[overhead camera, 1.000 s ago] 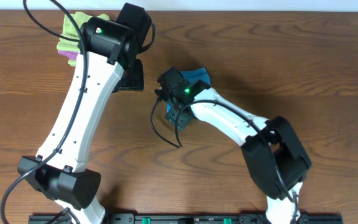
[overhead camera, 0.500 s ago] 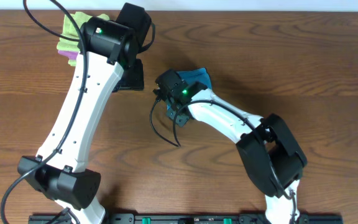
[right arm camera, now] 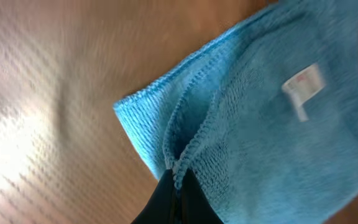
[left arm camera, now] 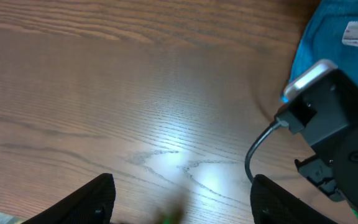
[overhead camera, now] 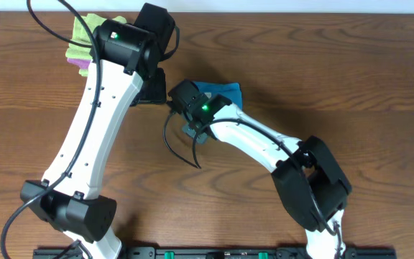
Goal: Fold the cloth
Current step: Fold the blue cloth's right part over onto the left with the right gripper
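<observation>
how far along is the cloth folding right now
Done: the cloth looks already doubled, with stacked edges showing at its corner. In hand: the right fingers are shut on that corner's edge. The left fingers are open over the table, holding nothing. Left: probably carrying the pinched corner across for another fold, then letting go.

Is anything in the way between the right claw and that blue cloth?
Nothing visible is. The right gripper is pinched shut directly on a hemmed edge of the soft sky-blue cloth, with only bare wooden table beside it.
</observation>
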Controlling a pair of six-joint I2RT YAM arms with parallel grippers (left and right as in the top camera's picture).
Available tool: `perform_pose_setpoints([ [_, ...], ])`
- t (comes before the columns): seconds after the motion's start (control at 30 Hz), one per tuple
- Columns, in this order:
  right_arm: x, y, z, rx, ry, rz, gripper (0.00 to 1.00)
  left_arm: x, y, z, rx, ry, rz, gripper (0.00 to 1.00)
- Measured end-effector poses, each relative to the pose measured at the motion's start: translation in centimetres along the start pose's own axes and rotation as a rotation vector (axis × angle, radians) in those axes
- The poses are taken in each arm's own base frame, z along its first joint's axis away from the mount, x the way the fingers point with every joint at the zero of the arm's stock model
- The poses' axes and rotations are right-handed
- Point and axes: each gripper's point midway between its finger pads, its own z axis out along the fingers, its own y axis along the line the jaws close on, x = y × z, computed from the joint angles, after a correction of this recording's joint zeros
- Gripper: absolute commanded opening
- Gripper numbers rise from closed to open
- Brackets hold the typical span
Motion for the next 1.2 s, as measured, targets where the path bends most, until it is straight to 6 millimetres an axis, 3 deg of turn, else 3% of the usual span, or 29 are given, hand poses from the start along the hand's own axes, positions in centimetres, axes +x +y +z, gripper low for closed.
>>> perform_pose_setpoints([
  [0.43, -0.7, 0.0, -0.1, 0.0, -0.026, 0.08, 0.01, 0.0, 0.0, 0.0, 0.0, 0.0, 0.0, 0.71],
  [0.83, -1.0, -1.8, -0.4, 0.134, -0.046, 0.246, 0.01, 0.0, 0.0, 0.0, 0.0, 0.0, 0.0, 0.71],
  [1.2, -2.3, 1.6, -0.6, 0.015, -0.084, 0.199, 0.01, -0.1, 0.0, 0.0, 0.002, -0.004, 0.002, 0.71],
])
